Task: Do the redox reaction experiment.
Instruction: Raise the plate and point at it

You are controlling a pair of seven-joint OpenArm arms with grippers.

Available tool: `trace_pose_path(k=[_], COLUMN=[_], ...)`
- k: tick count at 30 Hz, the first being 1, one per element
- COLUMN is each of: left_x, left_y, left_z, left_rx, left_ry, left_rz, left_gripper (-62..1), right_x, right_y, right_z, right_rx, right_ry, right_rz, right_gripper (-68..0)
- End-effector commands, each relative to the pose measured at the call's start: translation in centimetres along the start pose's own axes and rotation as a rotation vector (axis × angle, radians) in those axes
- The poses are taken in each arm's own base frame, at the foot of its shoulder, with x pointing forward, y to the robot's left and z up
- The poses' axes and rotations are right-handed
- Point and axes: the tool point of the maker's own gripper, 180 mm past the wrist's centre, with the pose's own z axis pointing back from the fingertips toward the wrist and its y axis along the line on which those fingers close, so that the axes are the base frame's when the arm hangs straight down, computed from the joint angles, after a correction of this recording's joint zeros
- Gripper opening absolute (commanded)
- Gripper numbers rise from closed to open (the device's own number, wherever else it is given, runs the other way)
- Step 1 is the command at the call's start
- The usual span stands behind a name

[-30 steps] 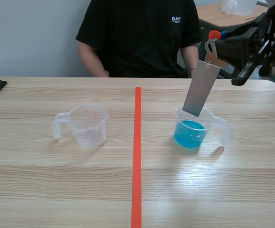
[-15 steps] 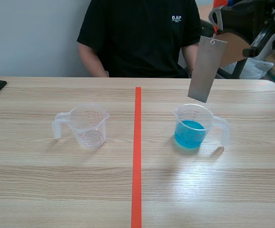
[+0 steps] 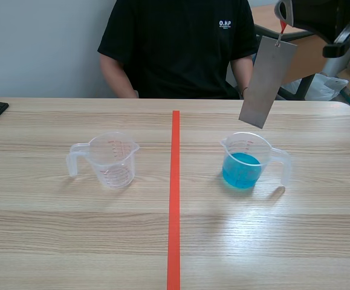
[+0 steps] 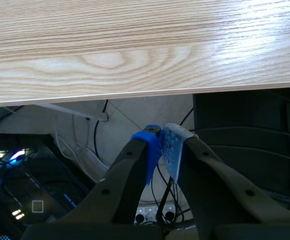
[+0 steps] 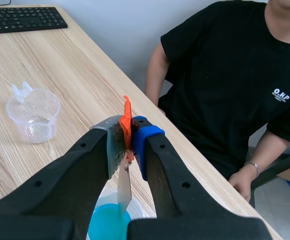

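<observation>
The right gripper (image 5: pixel 127 132) clenches an orange tag (image 5: pixel 126 117), from which a grey metal plate (image 3: pixel 267 81) hangs tilted above the cup of blue liquid (image 3: pixel 242 163) on the tabletop (image 3: pixel 72 241); the plate's lower edge is clear of the rim, so the dip looks done; the empty cup (image 3: pixel 113 160) appears unused; the left gripper (image 4: pixel 162 145), closed on nothing, sits just off the tabletop's edge.

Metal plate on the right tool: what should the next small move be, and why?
Probably hold the metal plate still above the blue-liquid cup. The right tool is shut on its orange tag, and the plate has risen from the rim of the blue-liquid cup and now hangs clear above it, so the dip looks done.
</observation>
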Motion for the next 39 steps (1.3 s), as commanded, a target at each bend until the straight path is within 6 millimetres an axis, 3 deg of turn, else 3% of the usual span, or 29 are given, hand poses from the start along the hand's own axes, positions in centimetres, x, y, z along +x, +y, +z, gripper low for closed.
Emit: trace_pose_path(k=[1,6,14,21,28,34,39], left_x=[0.2,0.5,4.0,10.2,17.5,23.4,26.2], left_y=[0.1,-0.1,-1.4,-2.7,-4.8,-8.4,-12.2], left_z=[0.2,0.2,-0.3,-1.2,-3.0,-2.6,-3.3], left_rx=[0.003,-0.013,-0.183,-0.327,-0.417,-0.517,-0.581], left_ry=[-0.008,-0.022,-0.123,-0.297,-0.454,-0.608,-0.652], left_rz=[-0.001,-0.034,-0.122,-0.219,-0.320,-0.403,-0.484], left_gripper=[-56.2,-56.2,-56.2,-56.2,-56.2,-56.2,-56.2], right_x=[1.3,1.3,1.3,1.3,1.3,1.4,1.3], right_y=[-0.4,-0.4,-0.4,-0.4,-0.4,-0.3,-0.3], right_z=[0.3,0.3,0.3,0.3,0.3,0.3,0.3], right_rx=[-0.002,-0.003,-0.002,-0.002,-0.002,-0.001,-0.001], right_ry=[-0.030,-0.032,-0.032,-0.031,-0.031,-0.034,-0.034], right_rz=[0.029,0.028,0.028,0.028,0.028,0.026,0.026], right_gripper=[-66.0,-66.0,-66.0,-66.0,-66.0,-66.0,-66.0])
